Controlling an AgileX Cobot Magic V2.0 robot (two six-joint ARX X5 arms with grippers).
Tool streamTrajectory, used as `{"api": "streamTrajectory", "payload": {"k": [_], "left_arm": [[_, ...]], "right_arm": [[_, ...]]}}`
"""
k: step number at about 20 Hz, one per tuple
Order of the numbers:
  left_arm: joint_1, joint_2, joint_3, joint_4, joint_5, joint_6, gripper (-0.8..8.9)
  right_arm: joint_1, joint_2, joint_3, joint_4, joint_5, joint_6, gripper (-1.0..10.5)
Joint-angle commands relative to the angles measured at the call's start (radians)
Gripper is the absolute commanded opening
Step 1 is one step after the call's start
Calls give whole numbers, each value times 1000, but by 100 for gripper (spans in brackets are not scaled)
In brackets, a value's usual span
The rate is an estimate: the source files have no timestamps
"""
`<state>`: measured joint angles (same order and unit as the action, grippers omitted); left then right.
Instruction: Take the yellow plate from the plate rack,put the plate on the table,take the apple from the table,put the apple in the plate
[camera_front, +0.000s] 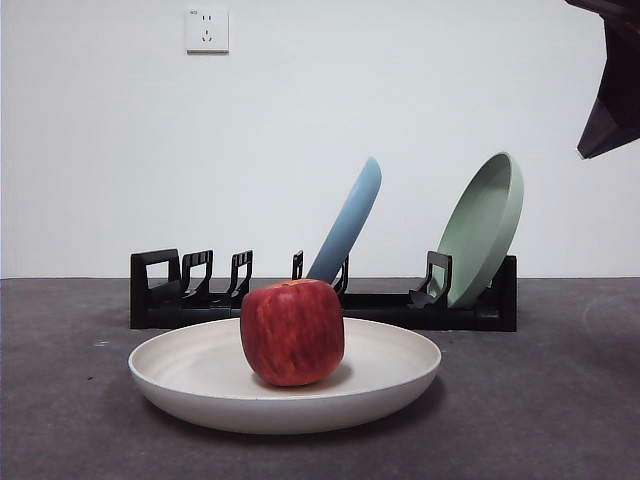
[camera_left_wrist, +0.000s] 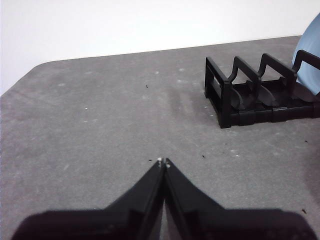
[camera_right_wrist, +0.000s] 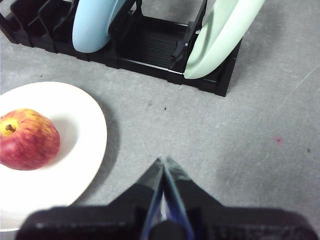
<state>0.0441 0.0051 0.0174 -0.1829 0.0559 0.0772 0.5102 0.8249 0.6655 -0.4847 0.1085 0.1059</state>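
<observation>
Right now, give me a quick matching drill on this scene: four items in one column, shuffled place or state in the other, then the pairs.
Items
1. apple
2. yellow plate
3. light blue plate
4. left gripper

Place or state
A. leaning in a slot near the middle of the plate rack
B. jaws shut, over bare table, holding nothing
C. sitting in the yellow plate
D. flat on the table in front of the rack

Pairs: 1-C, 2-D, 3-A, 4-B

The apple (camera_right_wrist: 26, 139) sits in the yellow plate (camera_right_wrist: 75, 165), away from the closed right tool (camera_right_wrist: 163, 161).
</observation>
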Motion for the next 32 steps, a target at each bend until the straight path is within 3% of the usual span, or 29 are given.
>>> {"api": "streamTrajectory", "payload": {"k": [1, 18, 19, 21, 23, 26, 29, 32], "left_arm": [[3, -3, -13, -5, 1, -20, -4], [3, -3, -13, 2, 0, -32, -4], [3, -3, -13, 2, 0, -32, -4], [3, -3, -13, 2, 0, -32, -4], [3, -3, -13, 2, 0, -32, -4], [3, -3, -13, 2, 0, -32, -4], [3, -3, -13, 2, 0, -32, -4], [3, -3, -13, 2, 0, -32, -4]], "right_arm": [[0, -1, -3, 5, 3, 9, 1], [0, -1, -3, 5, 4, 8, 1], [0, -2, -3, 5, 4, 4, 1], [-12, -46, -3, 5, 21, -76, 1], [-63, -119, -4, 14, 52, -111, 1], [-200, -274, -35, 85, 37, -108, 1], [-351, -446, -148, 260, -95, -141, 1], [-452, -562, -272, 305, -175, -140, 1]]}}
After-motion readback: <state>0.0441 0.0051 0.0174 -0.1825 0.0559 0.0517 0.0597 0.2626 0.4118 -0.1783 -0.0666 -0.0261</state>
